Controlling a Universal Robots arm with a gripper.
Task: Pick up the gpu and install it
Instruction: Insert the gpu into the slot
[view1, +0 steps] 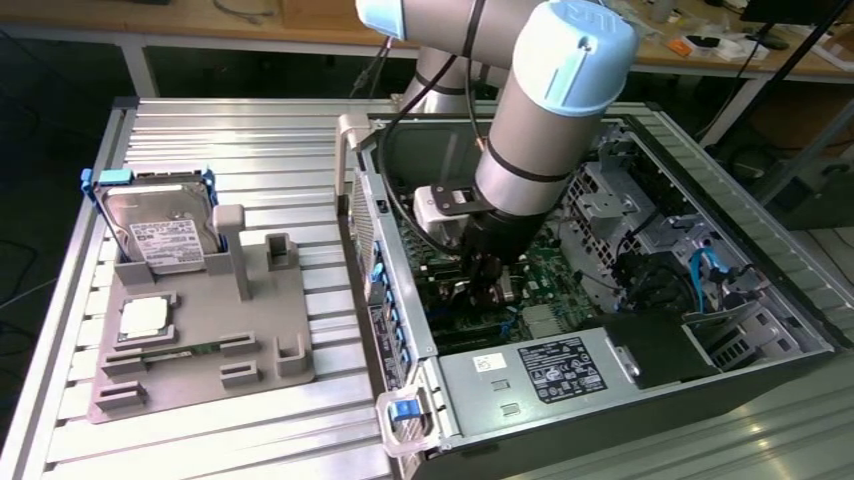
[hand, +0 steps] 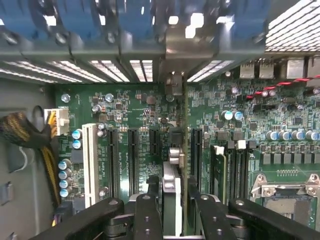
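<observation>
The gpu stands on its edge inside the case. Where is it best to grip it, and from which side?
By its upper long edge, from above, clamping the two flat faces. The gpu is thin and upright, in line with the slots, so its faces give the best hold.

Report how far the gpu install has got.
Done: the gpu is off the gray holder and inside the computer case. In hand: the end effector grips it edge-on over the motherboard slots. Left: confirmed seating; the slot contact is hidden.
</observation>
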